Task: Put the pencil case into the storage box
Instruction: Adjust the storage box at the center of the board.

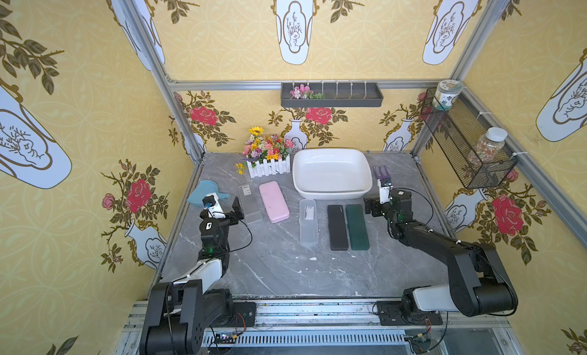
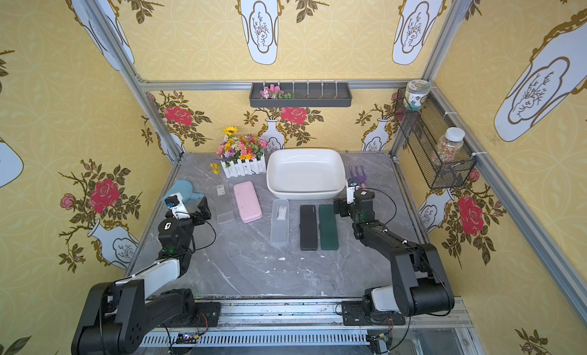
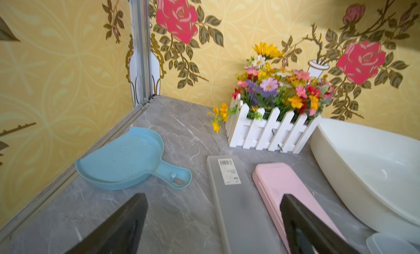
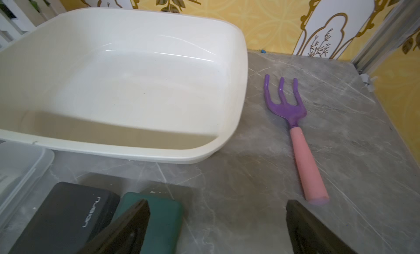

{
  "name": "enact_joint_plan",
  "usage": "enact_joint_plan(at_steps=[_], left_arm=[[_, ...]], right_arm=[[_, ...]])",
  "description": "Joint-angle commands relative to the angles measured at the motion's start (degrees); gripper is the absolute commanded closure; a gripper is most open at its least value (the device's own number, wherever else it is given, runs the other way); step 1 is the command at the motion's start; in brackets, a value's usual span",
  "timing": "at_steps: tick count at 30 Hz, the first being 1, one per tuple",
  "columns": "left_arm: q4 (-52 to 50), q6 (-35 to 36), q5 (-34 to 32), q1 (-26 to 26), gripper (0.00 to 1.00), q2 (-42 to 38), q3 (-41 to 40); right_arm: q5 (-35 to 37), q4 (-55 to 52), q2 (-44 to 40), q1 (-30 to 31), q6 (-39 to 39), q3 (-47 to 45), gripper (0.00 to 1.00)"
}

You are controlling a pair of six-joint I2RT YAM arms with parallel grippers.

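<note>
Both pincers are wide open, holding nothing: the left gripper (image 3: 213, 203) hangs by the near end of the frosted grey case (image 3: 234, 207), the right gripper (image 4: 217, 205) by the green case (image 4: 166, 218), and the cases lie on the table (image 1: 286, 267) before the storage box (image 1: 330, 195) (nothing in it yet). Best to centre the left jaws across the grey case's narrow width, clear of the pink case (image 3: 272, 182) beside it, before closing. The black case (image 4: 68, 218) reads "nusign"; the barcode label (image 3: 229, 171) is too small to read.

On the black pencil case (image 4: 66, 216): pale lettering on the lid, reads "nusign". On the frosted grey pencil case (image 3: 238, 207): white barcode sticker (image 3: 229, 171) near one end, print too small to read. Label on the jar (image 1: 446, 94) in the wire basket (image 1: 451, 137): illegible
</note>
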Motion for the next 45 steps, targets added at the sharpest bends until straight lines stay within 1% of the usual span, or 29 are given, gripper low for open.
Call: enact_joint_plan(at_steps=[1,5,8,10,14,16,19,20,22,24,26,29,32,34,37,40,42,45], left_arm=[[-9.95,-2.90,-4.41,-1.76,0.03,-3.74,4.18],[-23.58,-7.36,-3.68,-6.10,0.02,-2.66,14.42],[-30.41,-12.46,0.05,-8.88,0.00,-0.12,20.00],[-31.30,-17.79,5.07,-8.95,0.00,1.14,21.33],[-32.25,-26.33,13.11,-9.01,0.00,4.84,24.40],[-32.44,-29.90,15.97,-9.01,0.00,7.47,26.11],[-32.40,-34.01,18.60,-9.01,0.00,10.71,27.77],[-32.20,-35.27,19.96,-9.08,0.00,11.53,28.10],[-30.78,-36.49,20.94,-10.11,0.00,12.44,28.15],[-29.74,-36.67,20.16,-11.81,0.00,12.73,28.37],[-29.23,-37.00,19.98,-13.06,0.00,13.56,28.79],[-29.13,-36.36,20.23,-14.50,0.00,15.65,30.31],[-30.29,-34.86,19.10,-16.35,0.00,17.71,32.22],[-31.63,-33.90,18.93,-17.30,0.00,19.35,33.71],[-32.84,-32.94,17.51,-18.66,0.01,21.48,35.33],[-33.84,-31.87,15.91,-19.50,0.04,23.64,37.43],[-34.48,-30.50,15.62,-20.11,0.06,26.23,40.06],[-36.27,-29.66,15.28,-20.79,0.09,30.25,44.77]], right_arm=[[1.50,-10.51,-2.15,0.77,3.57,5.74,0.03],[-3.25,-18.49,-4.50,2.20,3.94,12.37,0.03],[-7.71,-24.08,-5.40,3.51,4.29,16.57,0.03],[-12.12,-27.39,-4.77,4.00,4.63,18.78,0.03],[-14.83,-30.81,-3.40,4.85,5.68,20.33,0.03],[-17.56,-29.72,-2.97,4.93,7.12,19.74,0.03],[-22.46,-26.96,-1.09,5.74,11.11,19.19,0.03],[-22.86,-26.12,-0.22,6.61,12.28,19.38,0.03],[-20.86,-25.28,1.50,9.05,13.06,19.99,0.03],[-17.29,-25.31,3.02,11.32,12.97,21.28,0.03],[-14.99,-25.11,4.32,12.03,13.59,22.20,0.03],[-9.21,-24.71,4.62,11.48,15.31,22.74,0.03],[-3.02,-24.76,3.74,10.46,14.47,23.14,0.03],[-0.58,-26.51,3.83,9.10,14.15,24.39,0.03],[-1.49,-29.71,5.35,6.20,13.41,27.02,0.03],[-2.35,-30.34,6.95,3.72,13.23,27.59,0.03],[-4.43,-30.09,7.94,1.24,13.99,27.29,0.03],[-5.31,-29.28,8.65,-1.09,14.06,26.46,0.03]])
